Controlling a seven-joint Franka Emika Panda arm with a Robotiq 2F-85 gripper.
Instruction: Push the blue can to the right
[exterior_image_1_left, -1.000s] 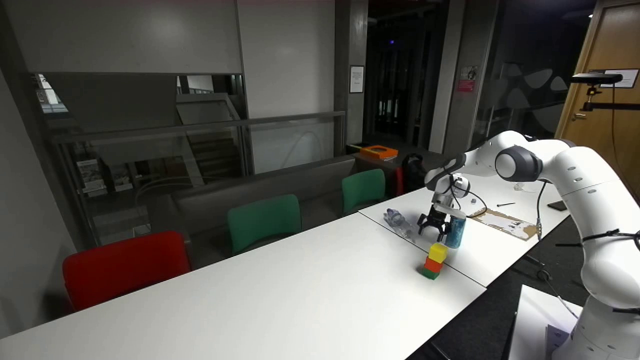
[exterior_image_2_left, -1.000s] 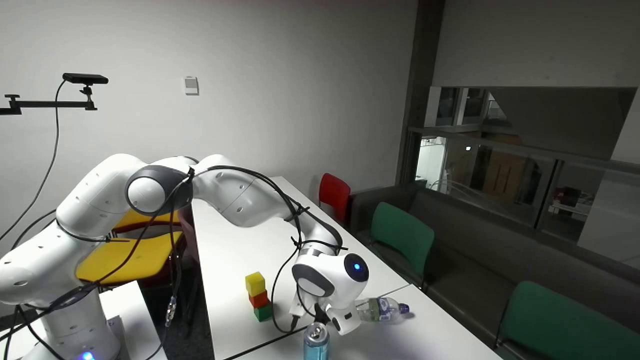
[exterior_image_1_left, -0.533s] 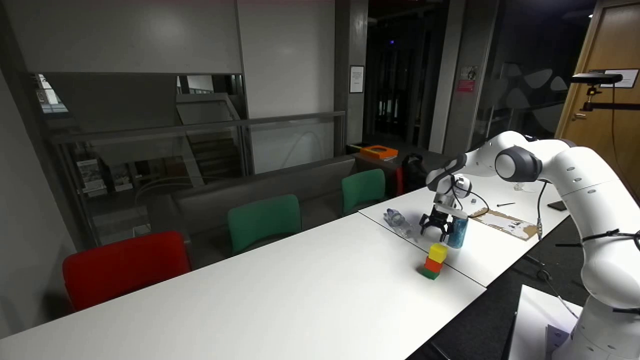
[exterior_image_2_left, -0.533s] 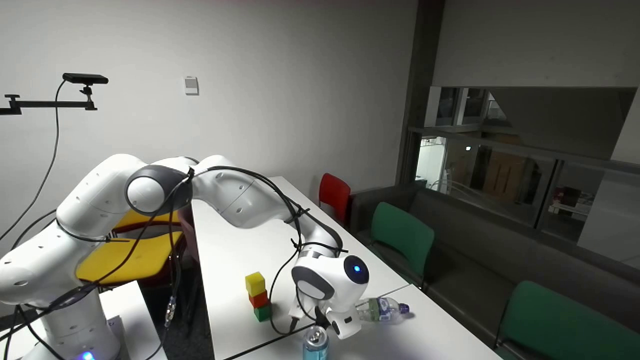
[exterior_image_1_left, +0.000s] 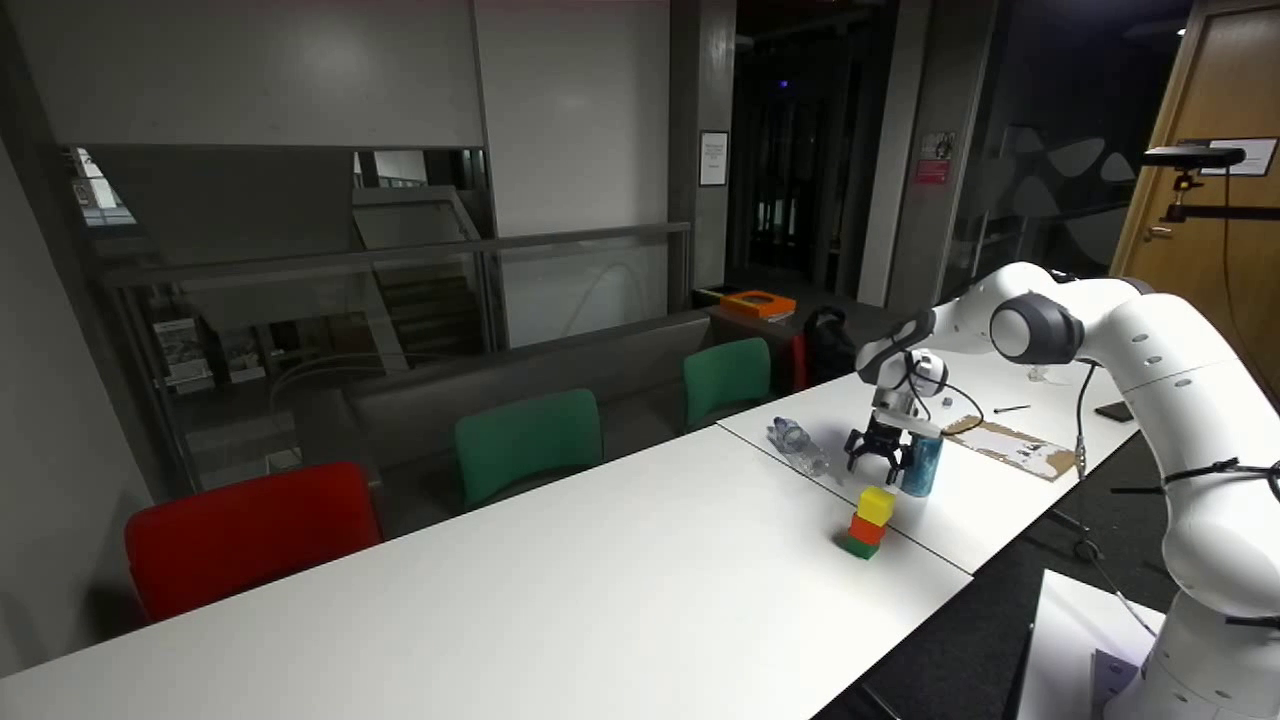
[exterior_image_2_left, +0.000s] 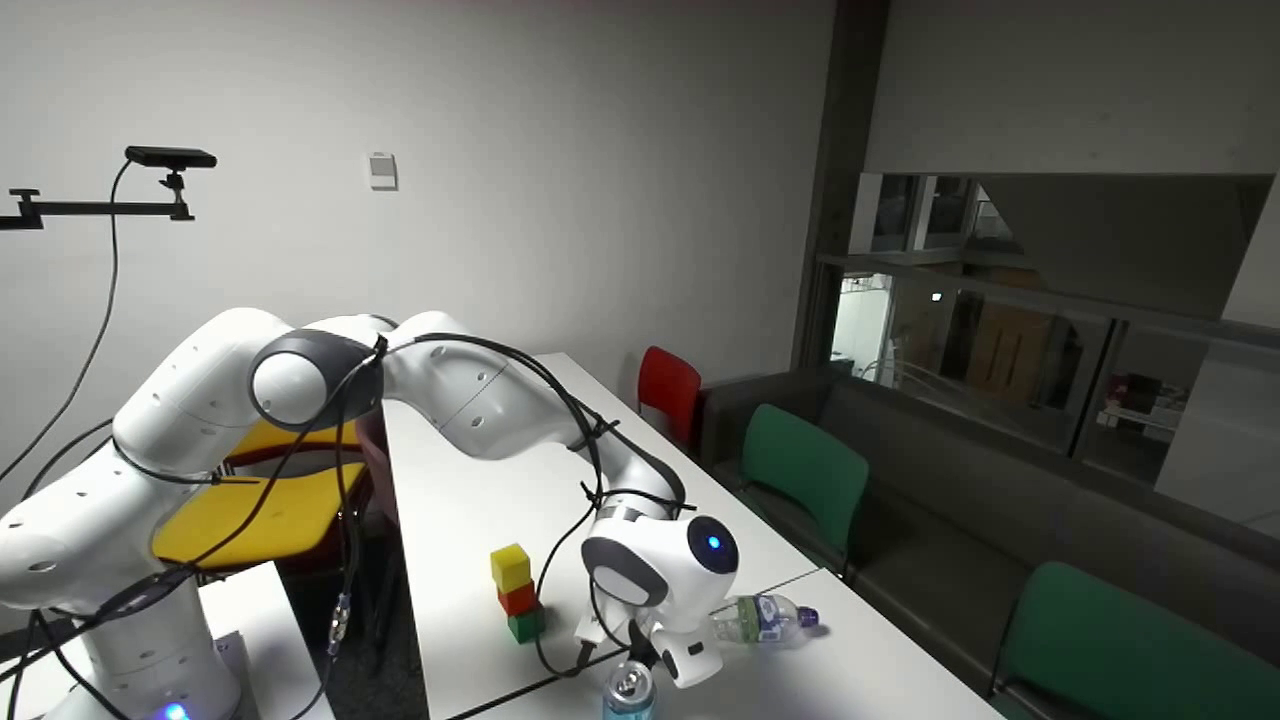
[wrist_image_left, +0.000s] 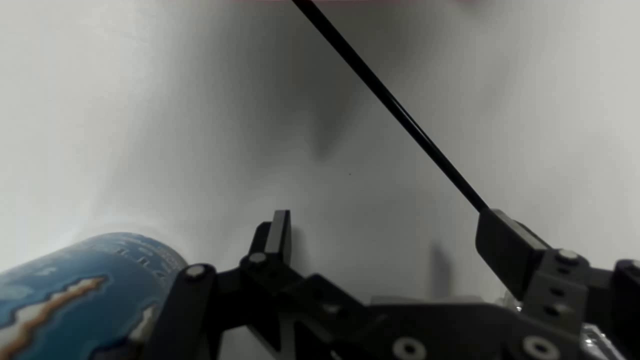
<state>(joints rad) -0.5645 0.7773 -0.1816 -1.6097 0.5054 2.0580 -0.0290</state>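
While the arm (exterior_image_1_left: 1145, 335) stands arched, its spread hand (wrist_image_left: 386, 232) points down.

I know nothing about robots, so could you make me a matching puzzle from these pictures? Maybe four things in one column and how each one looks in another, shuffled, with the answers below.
1. Drinks can
2. Clear bottle
3. Block stack
4. Robot's hand

A. lying on its side
B. open, gripping nothing
C. blue, standing upright
D. yellow on top, green at the bottom

Pairs: 1-C; 2-A; 3-D; 4-B
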